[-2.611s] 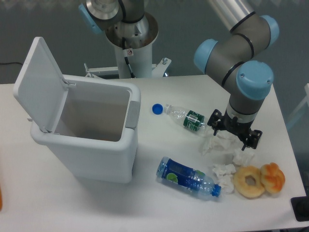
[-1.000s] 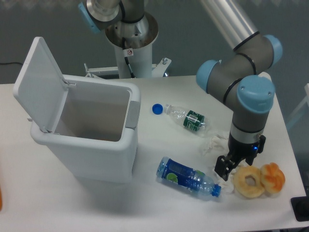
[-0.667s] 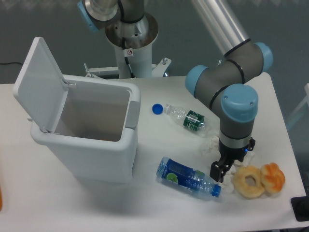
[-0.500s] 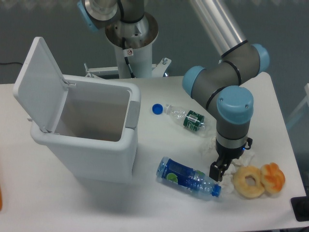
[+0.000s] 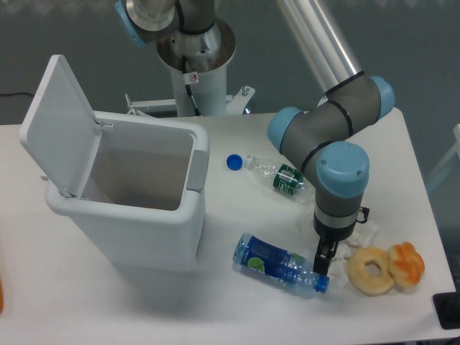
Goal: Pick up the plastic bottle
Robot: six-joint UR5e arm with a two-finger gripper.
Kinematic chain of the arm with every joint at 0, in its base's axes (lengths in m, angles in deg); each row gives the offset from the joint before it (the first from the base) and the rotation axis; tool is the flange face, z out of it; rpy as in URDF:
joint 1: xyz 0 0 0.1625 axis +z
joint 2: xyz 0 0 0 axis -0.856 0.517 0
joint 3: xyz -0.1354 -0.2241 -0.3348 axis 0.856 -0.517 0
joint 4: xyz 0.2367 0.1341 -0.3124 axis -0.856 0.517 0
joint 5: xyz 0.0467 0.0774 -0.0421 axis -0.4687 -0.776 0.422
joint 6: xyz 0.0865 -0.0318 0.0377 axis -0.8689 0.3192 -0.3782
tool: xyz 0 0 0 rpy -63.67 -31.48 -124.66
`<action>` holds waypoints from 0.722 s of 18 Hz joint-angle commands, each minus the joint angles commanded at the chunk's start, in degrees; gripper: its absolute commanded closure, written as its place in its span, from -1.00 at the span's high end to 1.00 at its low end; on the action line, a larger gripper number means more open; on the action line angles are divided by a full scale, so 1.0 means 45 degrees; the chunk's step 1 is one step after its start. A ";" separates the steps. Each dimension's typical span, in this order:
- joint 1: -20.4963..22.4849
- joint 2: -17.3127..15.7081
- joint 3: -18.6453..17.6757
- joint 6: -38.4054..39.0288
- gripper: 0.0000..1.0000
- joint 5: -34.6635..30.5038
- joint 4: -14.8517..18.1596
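Gripper (image 5: pixel 322 261) poised over the capped end of the plastic bottle (image 5: pixel 279 264), which lies on its side near the bin (image 5: pixel 136 215).
Jaws are open and nothing looks held; closing so near the narrow neck risks the round bottle rolling or slipping out.

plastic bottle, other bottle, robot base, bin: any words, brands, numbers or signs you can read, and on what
No text is legible.
Plastic bottle: blue label with a green-yellow mark; print too blurred to read.
Smaller bottle: green label with white marks; unreadable.
Robot base column: small red and white sticker; too small to read.
White bin: no markings show.
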 joint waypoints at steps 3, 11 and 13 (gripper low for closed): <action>0.0000 0.0332 0.0059 0.0391 1.00 0.0254 -0.0020; -0.0020 0.1114 0.0918 0.0861 1.00 0.0293 -0.0039; -0.0058 0.1192 0.0919 0.0861 1.00 0.0293 -0.0039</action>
